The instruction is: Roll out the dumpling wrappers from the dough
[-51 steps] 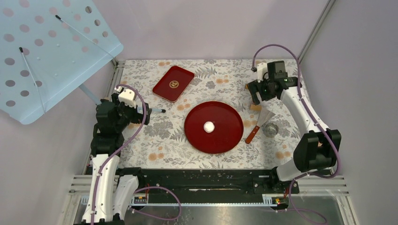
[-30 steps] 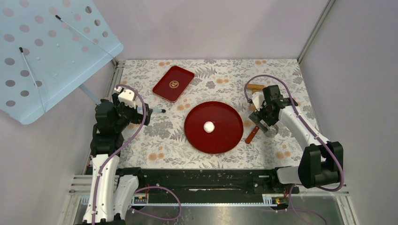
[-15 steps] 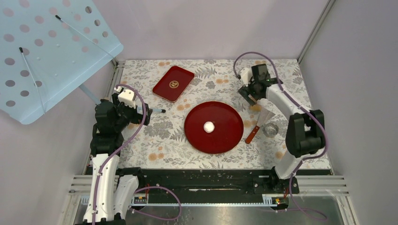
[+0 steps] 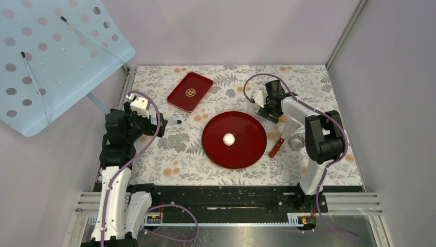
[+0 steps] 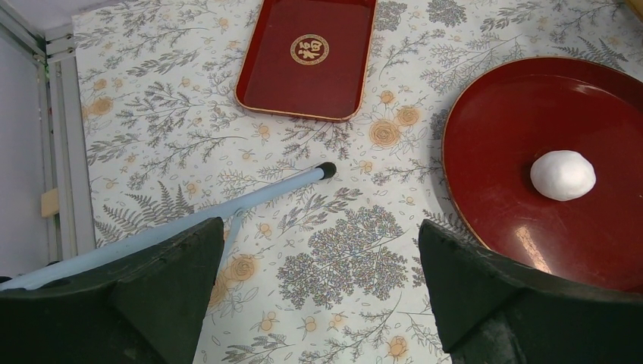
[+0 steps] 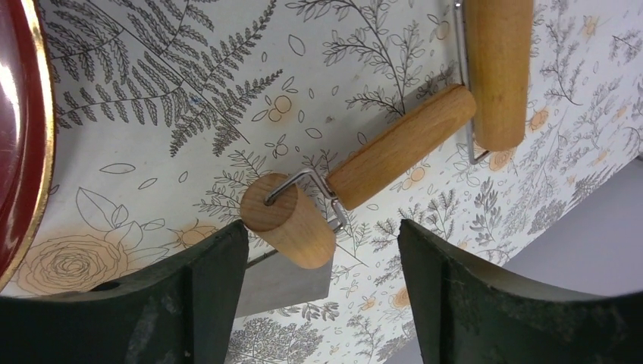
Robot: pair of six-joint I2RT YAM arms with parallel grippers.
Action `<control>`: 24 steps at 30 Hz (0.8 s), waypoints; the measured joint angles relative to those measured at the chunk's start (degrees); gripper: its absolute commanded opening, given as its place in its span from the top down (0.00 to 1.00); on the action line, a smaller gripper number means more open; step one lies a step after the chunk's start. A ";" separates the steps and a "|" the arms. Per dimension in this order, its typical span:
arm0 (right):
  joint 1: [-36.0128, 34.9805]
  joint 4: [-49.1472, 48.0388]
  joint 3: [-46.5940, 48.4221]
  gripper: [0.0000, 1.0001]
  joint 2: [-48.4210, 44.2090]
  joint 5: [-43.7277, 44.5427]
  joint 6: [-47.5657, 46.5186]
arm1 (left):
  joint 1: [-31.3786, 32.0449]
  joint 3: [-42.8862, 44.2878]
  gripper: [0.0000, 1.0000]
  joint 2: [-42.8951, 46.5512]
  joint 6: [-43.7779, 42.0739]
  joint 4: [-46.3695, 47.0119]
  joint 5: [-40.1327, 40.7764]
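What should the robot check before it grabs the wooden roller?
1. Right gripper open wide enough: ok, its fingers stand apart.
2. Wooden roller lined up: ok, its small head lies between the fingers in the wrist view.
3. Roller free of the scraper blade: cannot tell, the small head overlaps the blade.
4. Dough ball ready: ok, it sits near the middle of the round red plate.
5. Left gripper out of the way: ok, open, empty and left of the plate.
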State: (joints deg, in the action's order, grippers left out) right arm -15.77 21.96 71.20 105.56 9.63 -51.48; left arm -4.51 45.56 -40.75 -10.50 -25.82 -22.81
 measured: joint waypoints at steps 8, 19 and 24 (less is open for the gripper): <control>0.00 2.29 0.00 0.25 2.78 -0.63 -3.28 | 0.00 0.00 0.01 -0.61 0.00 -0.02 0.00; 0.02 7.56 4.39 0.48 7.41 -1.73 -5.75 | 0.00 0.00 0.01 -0.68 0.00 -0.04 0.02; 0.02 10.82 7.98 0.47 10.05 -1.62 -6.93 | 0.00 0.00 0.01 -0.74 0.00 -0.04 0.04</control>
State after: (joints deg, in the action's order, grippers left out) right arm -15.75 32.77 79.18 115.61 8.01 -58.41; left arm -4.51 45.56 -41.50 -10.50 -25.87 -22.76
